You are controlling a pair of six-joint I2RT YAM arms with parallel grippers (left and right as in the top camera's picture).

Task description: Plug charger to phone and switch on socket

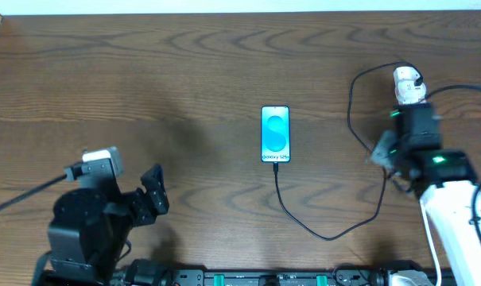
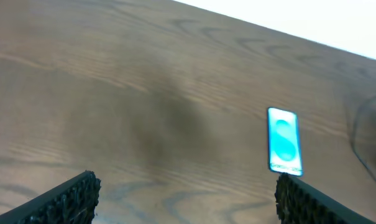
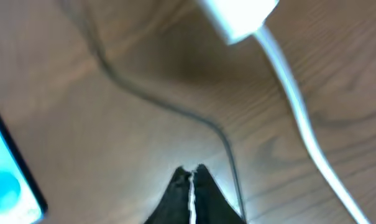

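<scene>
Left claw (image 2: 188,186) hangs spread wide and empty over the bare desk (image 1: 145,71), out of play. Centre stage, the phone (image 1: 275,133) lies flat, screen glowing, and the black cable (image 1: 327,237) appears already seated in its bottom edge, looping off to the right. Over there the right claw (image 3: 191,180) is pressed together, pinching nothing, just short of the white socket (image 1: 407,83). Looks like switch time: those closed tips must land squarely on the switch, too blurred to pick out here.

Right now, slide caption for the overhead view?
Phone centre frame, charger looping from its lower edge toward the socket, right arm beside it.
</scene>
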